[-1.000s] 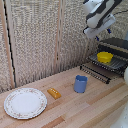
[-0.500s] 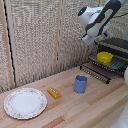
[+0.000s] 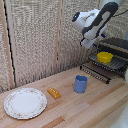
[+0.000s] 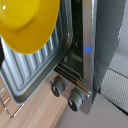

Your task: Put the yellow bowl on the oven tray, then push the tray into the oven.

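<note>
Raised high above the counter (image 3: 95, 107), well clear of everything on it: the white and grey arm, bent at the elbow, wrist angled down toward the oven (image 3: 116, 47) at the exterior view's right. Pincer (image 3: 88, 42) hanging just up and to the exterior view's left of the baking sheet (image 3: 107, 63), touching nothing visible; fingers too blurred to say whether spread or closed, and not visible in the wrist view.

Resting on the baking sheet: the yellow dish (image 3: 104, 57), upright. Sheet itself sitting at the oven's open front, sticking out over the lowered door (image 3: 95, 73). Same from the wrist view: yellow dish (image 4: 29, 24) large and close on the ridged tray (image 4: 35, 70), two round knobs (image 4: 67, 92) below on the oven's metal front (image 4: 95, 55).

Elsewhere on the counter: blue cup (image 3: 80, 83) near the middle, small orange-yellow block (image 3: 54, 93) beside it, large white patterned plate (image 3: 25, 102) toward the exterior view's left.
</note>
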Tool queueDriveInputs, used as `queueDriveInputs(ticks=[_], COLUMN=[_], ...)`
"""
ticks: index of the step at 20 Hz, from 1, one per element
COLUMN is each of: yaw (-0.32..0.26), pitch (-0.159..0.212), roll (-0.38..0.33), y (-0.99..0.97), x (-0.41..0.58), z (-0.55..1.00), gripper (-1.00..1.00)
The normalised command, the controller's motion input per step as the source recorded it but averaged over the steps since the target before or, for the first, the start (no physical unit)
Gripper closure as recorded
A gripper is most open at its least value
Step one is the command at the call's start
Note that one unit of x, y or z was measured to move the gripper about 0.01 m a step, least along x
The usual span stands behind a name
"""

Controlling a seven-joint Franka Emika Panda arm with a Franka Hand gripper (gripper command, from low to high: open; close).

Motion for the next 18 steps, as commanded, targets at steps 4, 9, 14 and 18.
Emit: queueDriveInputs(ticks=[4,9,14,18], yaw=[0.178,0.186,0.201,0.222], pitch=[0.168,0.171,0.158,0.055], roll=[-0.235,-0.244,-0.270,-0.241], y=[0.25,0.19,0.03,-0.07], x=[0.017,0.008,-0.033,-0.220], z=[-0.48,-0.48,-0.37,-0.27], gripper=[-1.00,-1.00,-1.00,-1.00])
